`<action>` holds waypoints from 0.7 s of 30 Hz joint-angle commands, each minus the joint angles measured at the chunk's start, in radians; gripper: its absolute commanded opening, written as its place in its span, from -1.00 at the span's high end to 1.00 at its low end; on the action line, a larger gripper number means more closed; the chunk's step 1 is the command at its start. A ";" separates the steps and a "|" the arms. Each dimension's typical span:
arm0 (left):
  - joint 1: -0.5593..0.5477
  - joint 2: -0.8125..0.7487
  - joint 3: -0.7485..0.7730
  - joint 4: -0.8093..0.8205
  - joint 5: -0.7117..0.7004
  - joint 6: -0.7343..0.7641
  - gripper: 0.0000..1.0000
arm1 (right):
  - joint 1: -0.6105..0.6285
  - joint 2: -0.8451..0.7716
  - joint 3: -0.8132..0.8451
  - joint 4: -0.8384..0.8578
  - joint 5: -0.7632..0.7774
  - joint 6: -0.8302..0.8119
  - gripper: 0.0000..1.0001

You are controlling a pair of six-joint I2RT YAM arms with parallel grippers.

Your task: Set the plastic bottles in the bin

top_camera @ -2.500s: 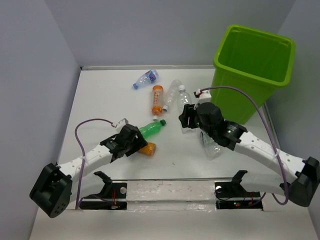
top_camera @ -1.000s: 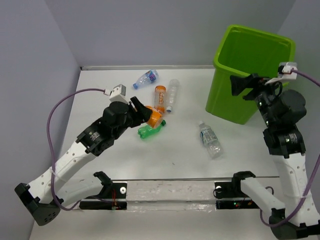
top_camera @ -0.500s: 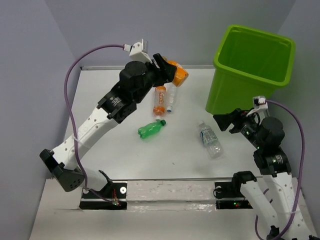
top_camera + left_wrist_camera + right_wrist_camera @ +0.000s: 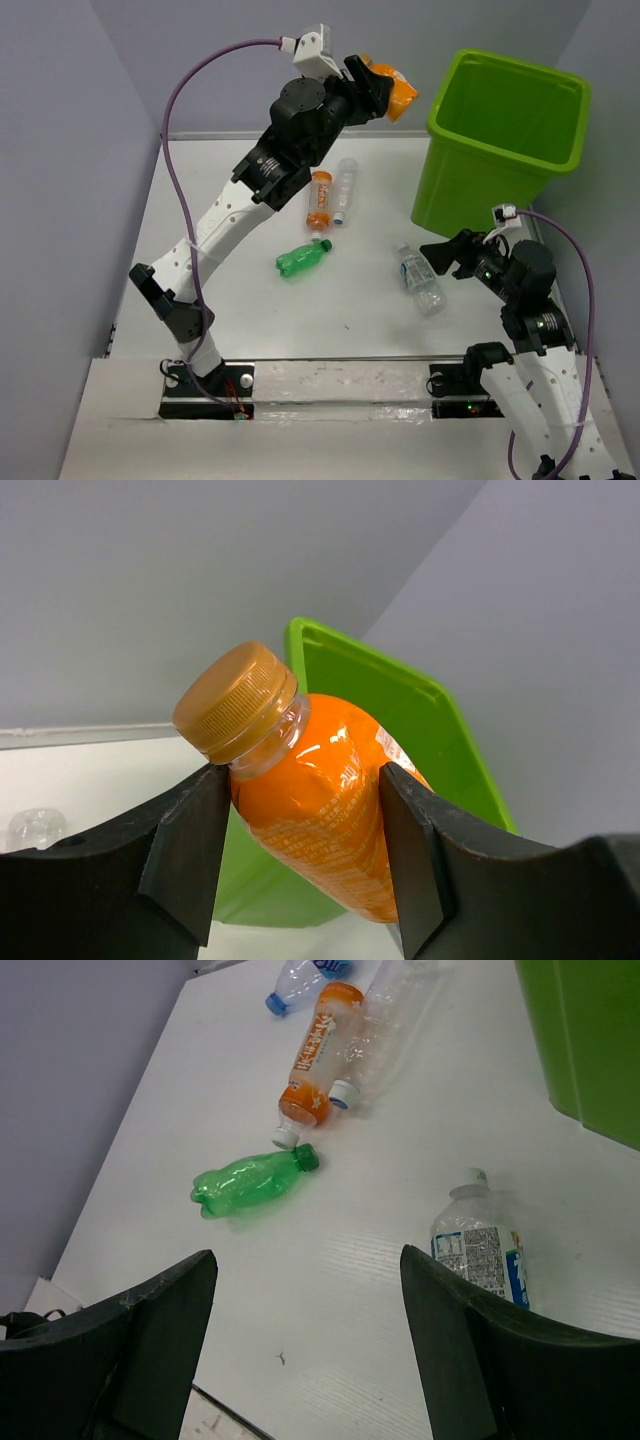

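Left arm's reared right up; left claw point(image 4: 378, 92) is clamped on an orange bottle point(image 4: 325, 790), one finger each side of the body just below the neck. The jaws are only as far apart as the bottle is wide. Bottle's tilted, brown-orange cap sticking out past the fingers. From overhead it hangs in the air just left of the bin point(image 4: 468, 195), approx level w/ the rim and not over the mouth. The bin is a big lime-green tub standing at the far right corner of the table point(image 4: 350, 315), and in the wrist view its green wall sits right behind the bottle.

Right arm is low on the right side. Right claw point(image 4: 305, 1260) is open w/ nothing btwn the fingers, hanging over the table nr a clear bottle w/ blue-white label point(image 4: 420, 280), which lies flat in front of the bin.

Other bottles lie on the table:
- Green bottle point(image 4: 302, 258) on its side, approx mid-table.
- 2nd orange bottle point(image 4: 318, 200) beyond it, white cap twd the green one's cap.
- Clear bottle point(image 4: 344, 188) alongside the 2nd orange one.
- Blue-capped bottle point(image 4: 300, 975) at the far end, seen from the right wrist only; overhead the left arm covers it.
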 commanded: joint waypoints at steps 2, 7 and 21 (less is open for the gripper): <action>-0.012 0.048 0.132 0.066 0.006 0.033 0.67 | 0.001 0.008 -0.006 0.015 -0.021 -0.004 -0.58; -0.018 0.074 0.146 0.102 0.007 0.035 0.67 | 0.001 0.010 -0.010 0.015 -0.021 -0.005 -0.58; -0.058 0.236 0.282 0.238 0.019 0.044 0.67 | 0.001 0.007 -0.024 0.016 -0.036 0.002 -0.58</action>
